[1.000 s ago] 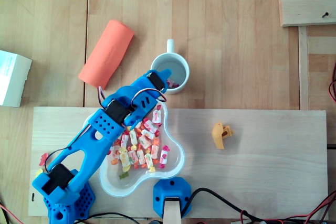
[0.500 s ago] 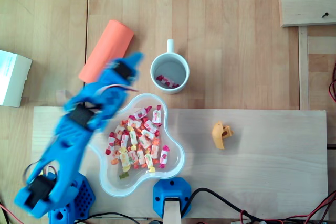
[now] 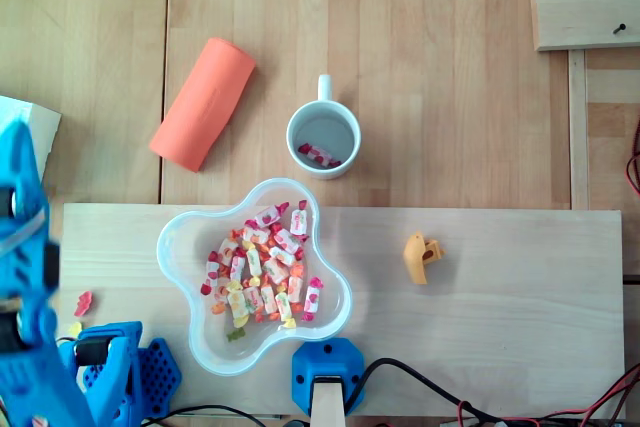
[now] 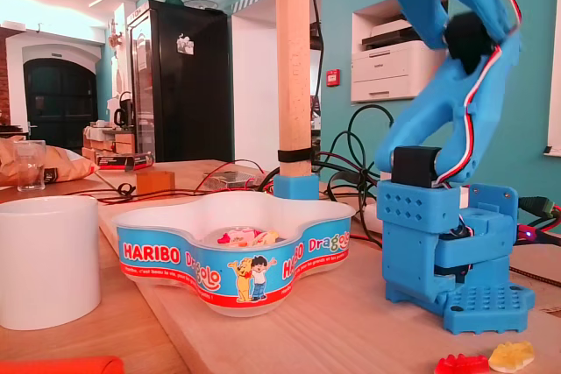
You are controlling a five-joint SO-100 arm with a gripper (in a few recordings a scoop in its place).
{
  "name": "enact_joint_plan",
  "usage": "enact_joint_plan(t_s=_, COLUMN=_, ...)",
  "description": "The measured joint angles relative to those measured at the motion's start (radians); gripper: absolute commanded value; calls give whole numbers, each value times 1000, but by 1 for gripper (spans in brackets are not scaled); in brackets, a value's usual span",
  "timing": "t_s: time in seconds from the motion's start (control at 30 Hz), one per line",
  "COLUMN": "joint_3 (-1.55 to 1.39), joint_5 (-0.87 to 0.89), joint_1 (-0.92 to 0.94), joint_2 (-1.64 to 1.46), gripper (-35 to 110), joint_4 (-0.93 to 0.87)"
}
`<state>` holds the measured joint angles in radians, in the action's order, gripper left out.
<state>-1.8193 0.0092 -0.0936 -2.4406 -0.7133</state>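
In the fixed view, two loose gummies, one red (image 4: 460,363) and one yellow (image 4: 511,355), lie nearest on the worktop (image 4: 307,321). One mug (image 4: 44,260) stands left of one bowl (image 4: 175,256) heaped with sweets (image 4: 245,236). Overhead, one more sweet lies in the mug. The pincer (image 3: 17,142) is blurred beside one white box (image 3: 48,135), so whether it is apart or together cannot be told.
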Motion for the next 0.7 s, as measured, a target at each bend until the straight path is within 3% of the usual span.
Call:
enact_joint_plan(t_s=0.4, joint_3=-746, joint_5=-11, joint_1=-3, joint_2=-522, gripper=-1, joint_4=578)
enact_joint_plan(t_s=0.7, joint_3=-897, joint_5=-11, joint_1=-3, joint_2=-586, gripper=-1, joint_4=792)
